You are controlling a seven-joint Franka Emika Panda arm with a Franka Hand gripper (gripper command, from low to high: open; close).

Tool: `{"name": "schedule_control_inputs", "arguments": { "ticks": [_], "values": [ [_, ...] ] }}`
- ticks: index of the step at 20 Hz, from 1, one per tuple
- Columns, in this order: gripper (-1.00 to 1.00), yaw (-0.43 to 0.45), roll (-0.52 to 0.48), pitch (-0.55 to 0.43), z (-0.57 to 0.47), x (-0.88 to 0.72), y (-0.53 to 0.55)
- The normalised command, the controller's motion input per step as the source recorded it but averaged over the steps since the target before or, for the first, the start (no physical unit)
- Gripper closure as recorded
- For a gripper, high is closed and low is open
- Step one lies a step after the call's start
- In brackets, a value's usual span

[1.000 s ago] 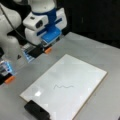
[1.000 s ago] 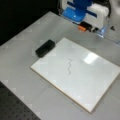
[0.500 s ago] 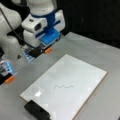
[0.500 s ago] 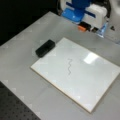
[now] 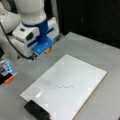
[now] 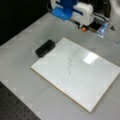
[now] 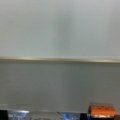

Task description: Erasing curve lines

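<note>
Front views both show the pincer [image 5: 41, 53] hanging empty above the counter [image 6: 22, 45], spread wide open. Well away from it, the curve lines [image 5: 64, 86] remain unerased mid whiteboard [image 5: 85, 75]; the eraser [image 6: 45, 48] lies far off, risking a missed grasp.

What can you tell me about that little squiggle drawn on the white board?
The curve lines are one thin, dark, wavy pen stroke, short and far smaller than the white board that carries it, near the board's middle in both front views. It looks whole, not yet rubbed. Nothing touches it: the black eraser lies at the board's short edge, and the gripper hangs beyond the board's edge.
</note>
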Motion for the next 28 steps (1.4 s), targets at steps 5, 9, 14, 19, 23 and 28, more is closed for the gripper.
{"name": "schedule_control_inputs", "arguments": {
  "ticks": [5, 9, 14, 19, 23, 28],
  "values": [
    [-1.0, 0.141, -0.12, 0.13, 0.04, 0.32, -0.38],
    [-1.0, 0.18, -0.092, 0.1, 0.01, 0.3, -0.55],
    [-1.0, 0.208, -0.013, 0.103, 0.01, 0.31, -0.61],
    [-1.0, 0.203, -0.002, 0.13, 0.04, 0.36, -0.5],
    [-1.0, 0.16, 0.0, 0.141, 0.02, 0.44, -0.42],
    [-1.0, 0.156, 0.015, 0.158, -0.01, 0.43, -0.36]
  ]
}}
